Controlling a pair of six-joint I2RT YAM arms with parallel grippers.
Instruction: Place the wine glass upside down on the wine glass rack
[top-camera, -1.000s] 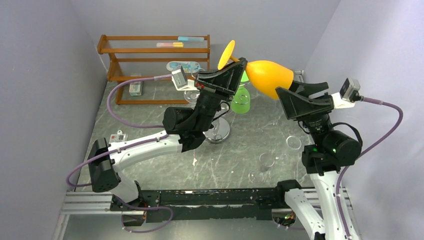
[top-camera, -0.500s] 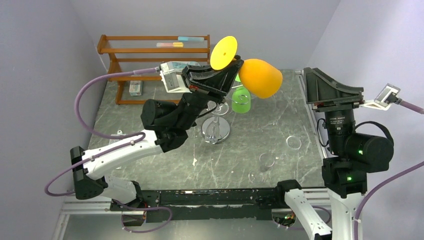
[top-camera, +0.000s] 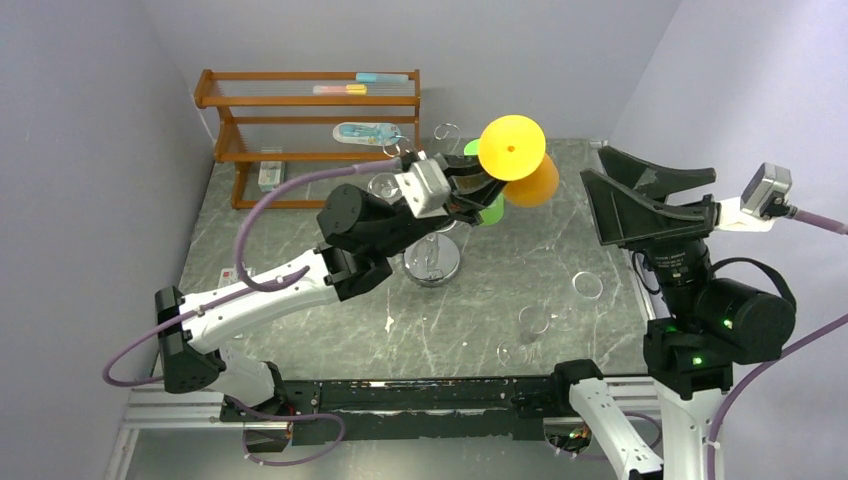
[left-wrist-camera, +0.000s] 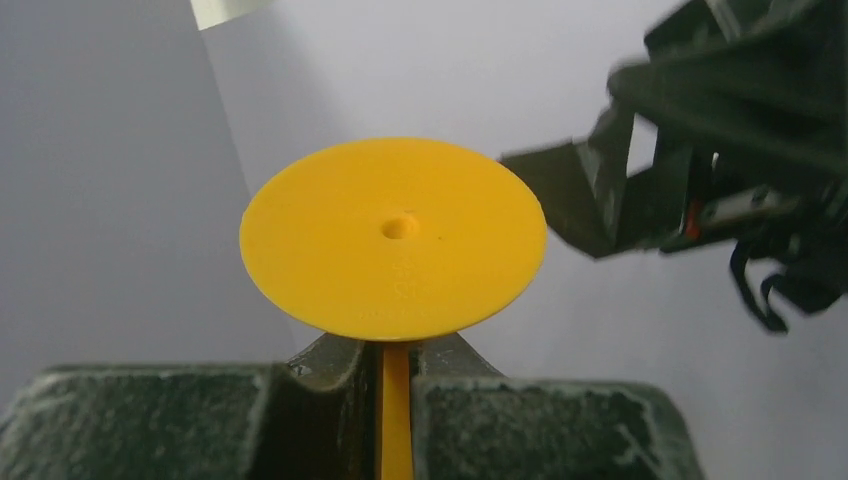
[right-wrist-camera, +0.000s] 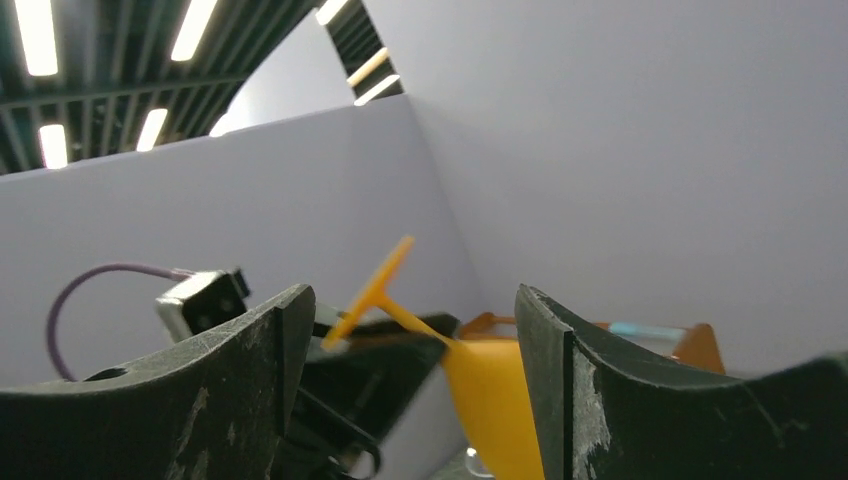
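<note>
centre-left, overhead view: shiny chrome wire wine glass rack (top-camera: 432, 265) stands on its round mirror base, below-left of the glass | centre: left gripper (top-camera: 470, 190) pinches the stem of the yellow-orange plastic wine glass (top-camera: 511, 148), held aloft, long axis tilted, foot uppermost, bowl lower right | right: right gripper (right-wrist-camera: 415, 300) spread, empty, well apart

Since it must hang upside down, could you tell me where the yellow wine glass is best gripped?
Grip the wine glass by its thin stem, just under the foot, from the side: bowl and foot look too wide, and this leaves the foot free. The left gripper holds it so.
</note>
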